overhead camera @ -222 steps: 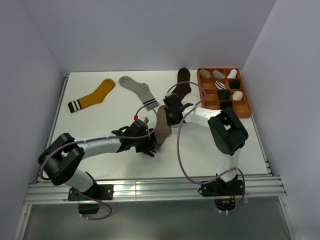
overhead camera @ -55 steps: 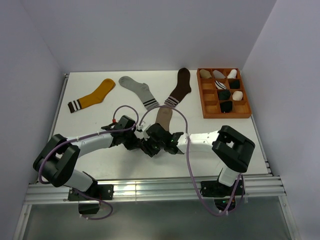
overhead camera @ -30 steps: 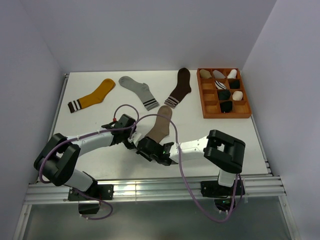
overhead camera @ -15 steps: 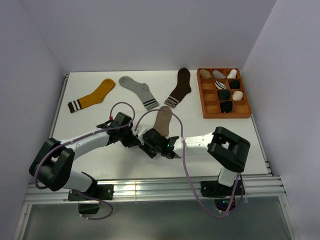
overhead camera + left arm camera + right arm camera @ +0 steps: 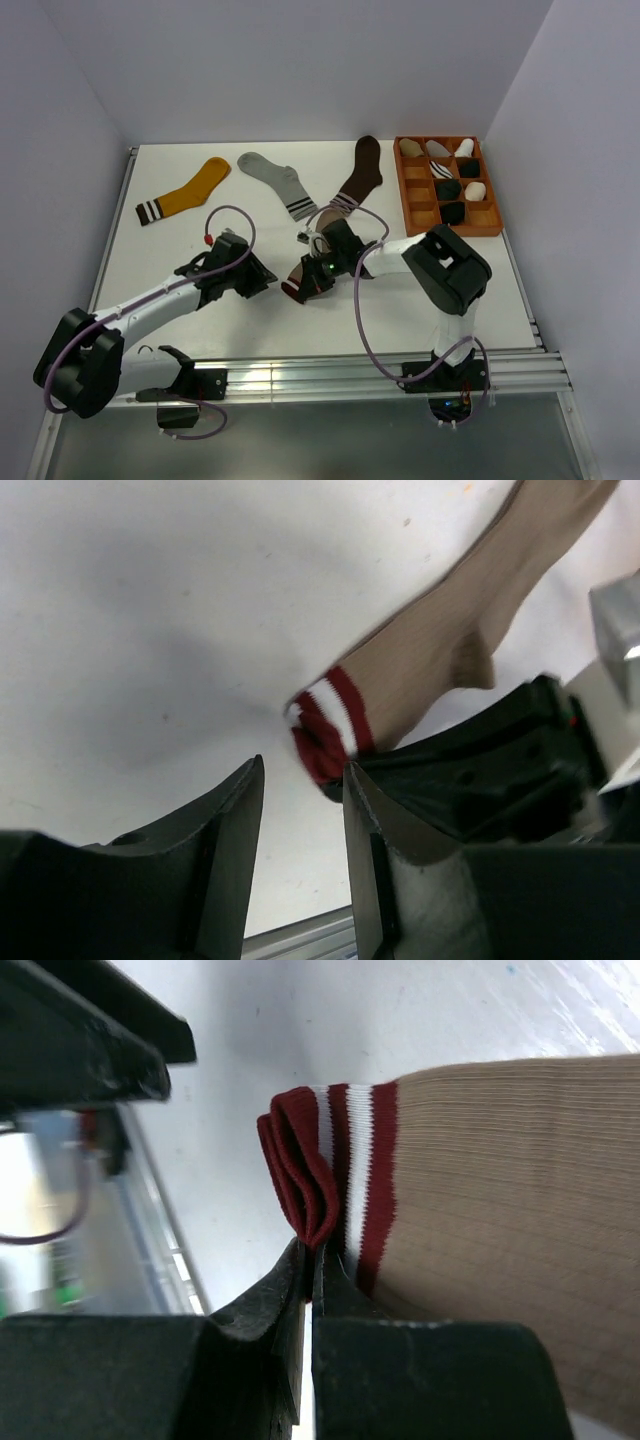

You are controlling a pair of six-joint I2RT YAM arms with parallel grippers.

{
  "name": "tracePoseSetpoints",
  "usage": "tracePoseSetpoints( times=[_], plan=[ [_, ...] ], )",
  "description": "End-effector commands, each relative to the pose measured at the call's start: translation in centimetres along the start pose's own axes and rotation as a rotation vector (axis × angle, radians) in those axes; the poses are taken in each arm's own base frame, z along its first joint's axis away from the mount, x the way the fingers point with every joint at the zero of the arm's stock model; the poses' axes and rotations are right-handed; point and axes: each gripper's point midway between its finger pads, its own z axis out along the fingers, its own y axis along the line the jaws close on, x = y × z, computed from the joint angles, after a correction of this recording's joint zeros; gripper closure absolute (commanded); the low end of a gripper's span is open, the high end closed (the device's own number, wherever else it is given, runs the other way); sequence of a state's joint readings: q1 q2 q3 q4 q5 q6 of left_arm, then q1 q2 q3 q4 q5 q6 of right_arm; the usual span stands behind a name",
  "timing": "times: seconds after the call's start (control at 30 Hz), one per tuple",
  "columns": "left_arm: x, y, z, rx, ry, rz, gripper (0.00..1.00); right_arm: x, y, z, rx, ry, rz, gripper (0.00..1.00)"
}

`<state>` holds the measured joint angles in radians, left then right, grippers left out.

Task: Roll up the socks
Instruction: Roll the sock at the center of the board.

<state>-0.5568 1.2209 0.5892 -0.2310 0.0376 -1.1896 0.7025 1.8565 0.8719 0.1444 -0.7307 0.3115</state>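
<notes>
On the right gripper (image 5: 310, 1260) the jaws pinch the folded maroon-and-white cuff (image 5: 300, 1180) of the taupe sock (image 5: 480, 1160), lying mid-tabletop (image 5: 160, 240), apparently to keep the first fold from springing open. The left gripper (image 5: 302, 780) hovers just beside the cuff, jaws parted and empty.

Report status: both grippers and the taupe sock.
Left gripper open, empty, near the cuff. Right gripper, jaws shut on folded cuff of taupe sock. Dark brown sock lies close behind right arm.
</notes>
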Motion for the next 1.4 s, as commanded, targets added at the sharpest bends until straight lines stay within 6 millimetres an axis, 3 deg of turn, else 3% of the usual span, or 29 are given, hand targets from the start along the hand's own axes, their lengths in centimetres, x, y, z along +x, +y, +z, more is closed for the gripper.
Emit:
tracePoseSetpoints(
  times=[0.0,0.23,0.5,1.03,1.23,1.37],
  plan=[
    [0.6,-0.8,-0.3,0.081,0.004,0.034,0.59,-0.5,2.2,-0.2,-0.222,0.025,0.119,1.00],
    [2.3,1.2,0.2,0.072,0.030,0.050,0.60,-1.2,-0.1,-0.4,-0.261,0.005,0.302,1.00],
    [3.3,2.1,2.0,0.027,0.062,0.059,0.60,-0.9,-1.6,-0.1,-0.219,0.013,0.347,1.00],
    [3.2,2.0,4.4,0.004,0.061,0.037,0.59,-0.6,-2.0,0.2,-0.222,0.021,0.377,1.00],
    [3.0,3.9,4.8,-0.114,0.055,0.040,0.63,-0.6,-1.9,0.1,-0.222,0.021,0.381,1.00],
    [3.6,5.4,5.0,-0.191,0.085,0.043,0.72,-0.6,-2.0,0.1,-0.208,0.022,0.384,1.00]
  ],
)
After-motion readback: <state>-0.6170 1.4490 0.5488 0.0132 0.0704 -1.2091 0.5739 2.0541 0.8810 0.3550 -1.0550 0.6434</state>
